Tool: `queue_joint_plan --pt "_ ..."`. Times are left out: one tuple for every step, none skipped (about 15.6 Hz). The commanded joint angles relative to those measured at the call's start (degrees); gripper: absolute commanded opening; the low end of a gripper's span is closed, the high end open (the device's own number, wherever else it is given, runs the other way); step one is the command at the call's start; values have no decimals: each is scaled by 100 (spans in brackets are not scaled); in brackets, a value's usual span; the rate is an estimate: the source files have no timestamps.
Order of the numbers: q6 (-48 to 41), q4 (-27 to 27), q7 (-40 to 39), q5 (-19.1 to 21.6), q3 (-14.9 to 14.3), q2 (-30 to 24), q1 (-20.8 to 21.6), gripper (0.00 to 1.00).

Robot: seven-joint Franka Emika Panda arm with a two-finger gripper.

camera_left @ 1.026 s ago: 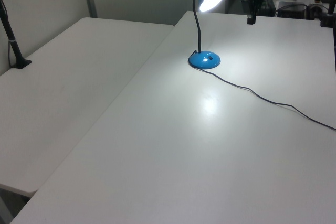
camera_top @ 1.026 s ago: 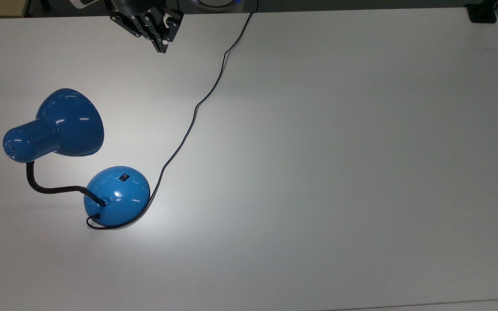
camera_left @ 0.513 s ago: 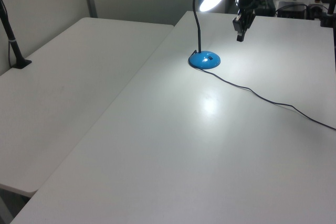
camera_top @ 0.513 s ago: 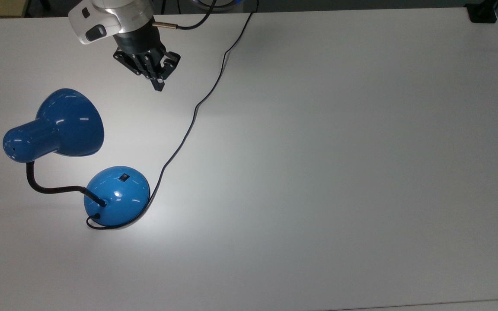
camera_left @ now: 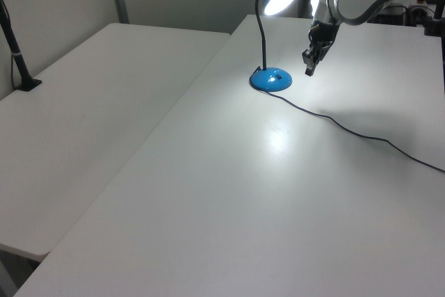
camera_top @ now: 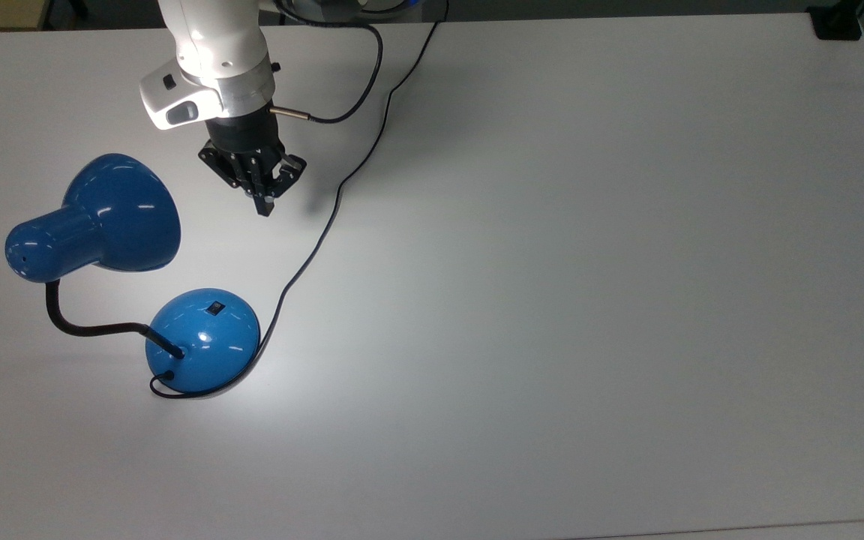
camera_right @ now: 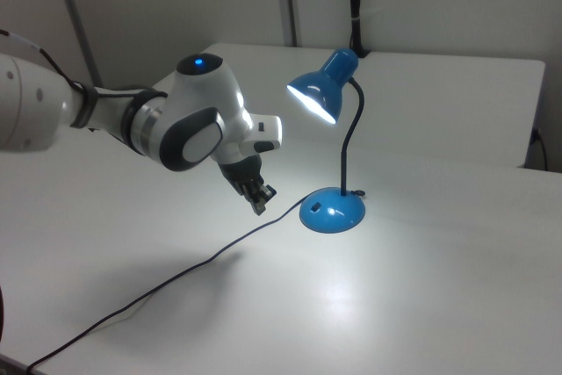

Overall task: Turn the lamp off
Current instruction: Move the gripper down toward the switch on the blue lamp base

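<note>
The glossy blue desk lamp [camera_top: 102,225] stood at the left of the top view, its bell-shaped shade [camera_right: 316,94] lit and throwing a bright pool onto the white table [camera_top: 589,262]; its black bendy neck [camera_top: 79,322] curved down into the round domed blue base [camera_top: 203,341], where the small black switch [camera_top: 215,307] faced the frame's upper edge. A thin black cord [camera_top: 327,232] looped round the base and ran up toward the top of the frame. The lamp was plainly on, so the step in hand looked like the approach — the switch was untouched. The arm's black two-finger gripper [camera_top: 263,208] hung above the table in the upper left of the top view, well apart from the base and beside the cord, its fingers pressed together into one narrow tip, holding nothing. The next move would likely call for travelling down-frame to the base and pressing that tip squarely on the switch — lightly enough not to shove the lamp.
</note>
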Motion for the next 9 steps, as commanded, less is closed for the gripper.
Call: queue_joint_plan --pt "719 5 70 -54 -33 358 -92 0" --pt "930 48 219 -63 -33 490 -92 0" --pt "1106 136 316 -80 -33 630 -92 0" --pt "1229 198 387 -80 -42 754 -92 0" --pt "1291 285 431 -80 -42 833 -92 0" --pt "1292 382 466 -80 -42 886 -101 0" --pt "1301 470 501 -80 -42 921 -110 0" --pt "1301 575 502 -80 -42 957 -136 0" --pt "1301 715 510 -80 -42 1053 -136 0"
